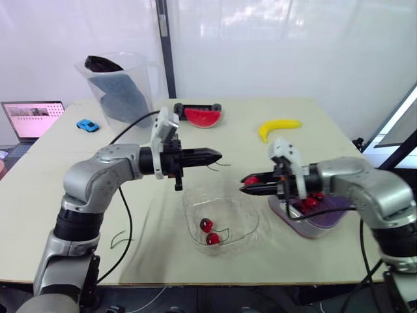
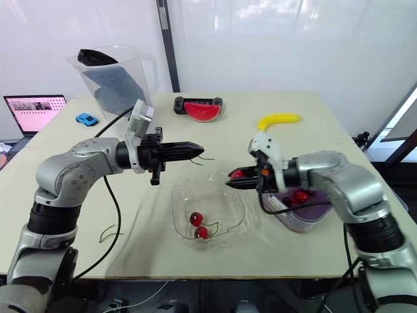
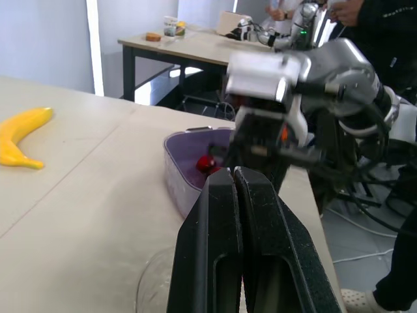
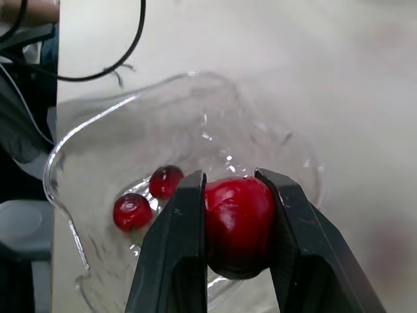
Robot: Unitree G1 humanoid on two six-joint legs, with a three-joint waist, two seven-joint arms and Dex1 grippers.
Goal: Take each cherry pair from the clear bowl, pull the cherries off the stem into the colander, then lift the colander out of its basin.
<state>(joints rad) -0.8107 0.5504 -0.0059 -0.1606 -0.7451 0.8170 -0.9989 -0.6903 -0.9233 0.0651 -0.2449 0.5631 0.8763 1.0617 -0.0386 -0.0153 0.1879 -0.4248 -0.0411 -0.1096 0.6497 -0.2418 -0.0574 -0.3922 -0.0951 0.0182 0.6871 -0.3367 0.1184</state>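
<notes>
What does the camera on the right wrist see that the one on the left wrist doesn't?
Right wrist camera: the right gripper squeezing one cherry, with the clear bowl behind it, holding two more cherries. Left wrist camera instead: the left gripper shut, the banana, the purple basin with a red cherry inside, the robot's right arm, and a person standing behind. Both share the beige table.

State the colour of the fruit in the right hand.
Deep red; the cherry shows best in the right wrist view.
</notes>
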